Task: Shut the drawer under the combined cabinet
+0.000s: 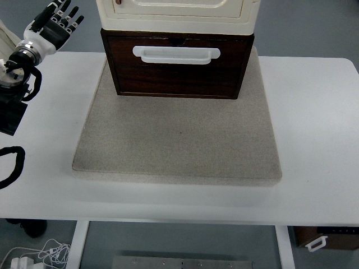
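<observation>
Top view: a dark brown wooden drawer (177, 67) with a smooth white plastic handle (176, 54) sits under a cream cabinet (176, 12). Both stand at the far edge of a rough grey square mat (176, 145) on a flat white table (314, 140). The left hand (53, 25) is up at the far left, away from the drawer, its black-tipped fingers (67, 12) spread and holding nothing.

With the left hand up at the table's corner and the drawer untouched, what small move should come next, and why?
Probably bring the left hand right and forward toward the drawer. The hand is raised at the far left with fingers spread, holding nothing, well apart from the drawer front and its white handle. The front appears to stand out from the cabinet above, so it seems to need a push.
</observation>
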Robot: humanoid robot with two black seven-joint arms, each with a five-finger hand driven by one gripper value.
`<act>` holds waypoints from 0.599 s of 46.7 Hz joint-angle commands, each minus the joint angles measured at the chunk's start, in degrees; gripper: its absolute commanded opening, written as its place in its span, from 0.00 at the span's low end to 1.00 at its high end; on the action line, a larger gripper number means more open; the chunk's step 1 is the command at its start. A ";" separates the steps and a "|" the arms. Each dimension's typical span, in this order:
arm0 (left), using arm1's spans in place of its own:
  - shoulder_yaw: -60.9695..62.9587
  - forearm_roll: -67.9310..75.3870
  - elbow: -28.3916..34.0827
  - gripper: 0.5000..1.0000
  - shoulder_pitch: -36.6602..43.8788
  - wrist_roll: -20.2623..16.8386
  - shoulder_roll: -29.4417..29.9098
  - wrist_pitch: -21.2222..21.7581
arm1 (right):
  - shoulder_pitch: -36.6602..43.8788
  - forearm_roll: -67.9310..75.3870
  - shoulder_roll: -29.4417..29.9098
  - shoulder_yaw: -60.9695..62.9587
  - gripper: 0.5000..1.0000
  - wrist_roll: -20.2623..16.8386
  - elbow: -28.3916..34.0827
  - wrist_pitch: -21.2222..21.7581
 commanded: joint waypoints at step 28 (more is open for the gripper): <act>0.79 -0.76 -0.08 1.00 0.12 -2.76 -2.38 -0.02 | 0.00 0.00 0.00 0.10 0.90 -0.01 0.00 0.02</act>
